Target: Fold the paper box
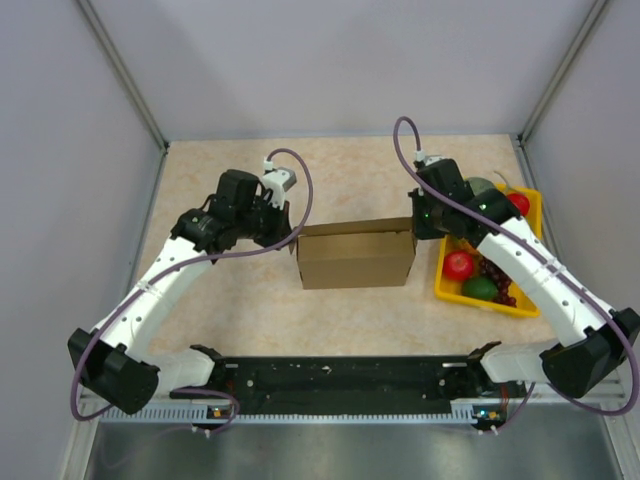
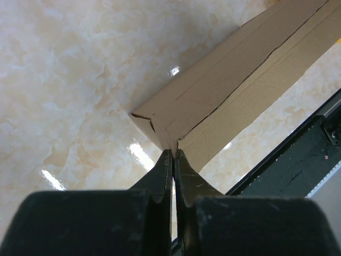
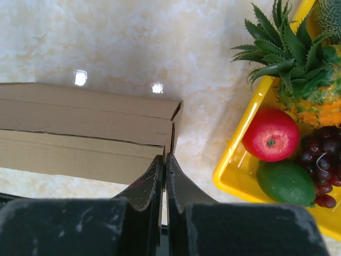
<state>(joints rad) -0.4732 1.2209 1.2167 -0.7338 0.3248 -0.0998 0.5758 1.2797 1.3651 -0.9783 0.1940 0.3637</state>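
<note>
I see yellow tray (image 3: pixel 237 154) holding pineapple (image 3: pixel 290 58), red apple (image 3: pixel 270 134), avocado (image 3: pixel 285 182), grapes (image 3: pixel 322 154). Closed paper box (image 1: pixel 355 255) sits centre, left of tray. My left fingers (image 2: pixel 166 170) and right fingers (image 3: pixel 154 176) pressed together, tips at box ends. Beige marbled surface (image 1: pixel 350 170), grey walls (image 1: pixel 330 60).

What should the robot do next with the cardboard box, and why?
Probably press the left end of the paper box gently inward. Both pairs of jaws are shut, with their tips at opposite ends of the box. The left wrist view shows a small gap at that corner, so the flap looks not quite seated.
</note>
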